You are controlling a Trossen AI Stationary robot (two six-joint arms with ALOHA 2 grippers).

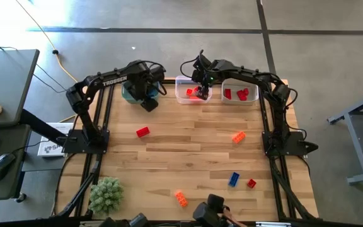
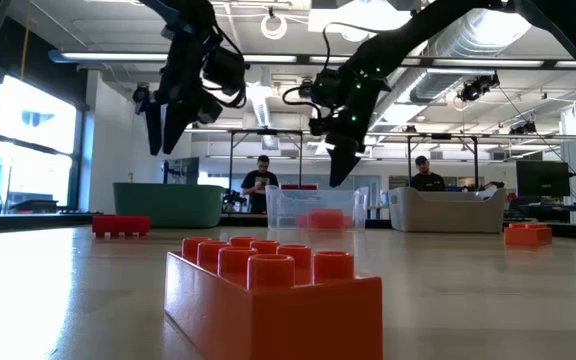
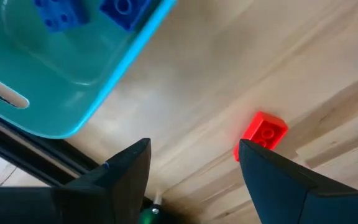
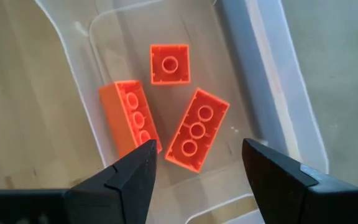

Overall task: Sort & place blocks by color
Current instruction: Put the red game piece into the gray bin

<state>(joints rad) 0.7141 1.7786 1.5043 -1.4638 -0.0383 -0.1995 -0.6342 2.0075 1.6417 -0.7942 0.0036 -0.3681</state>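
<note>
High view looks straight down on the table (image 1: 194, 142); low view sits at tabletop height, probably just behind 1 orange brick (image 2: 273, 300). Both share 3 bins.

Grey concrete floor (image 1: 169, 16), desk (image 1: 5, 69) w/ mouse (image 1: 2, 162), bright windows (image 2: 28, 140), exposed ceiling ducts (image 2: 468, 40)

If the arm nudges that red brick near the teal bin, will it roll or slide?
The red brick probably slides: it lies flat and boxy on the smooth wooden table. It looks like rigid, light plastic, so a nudge may spin it.
</note>
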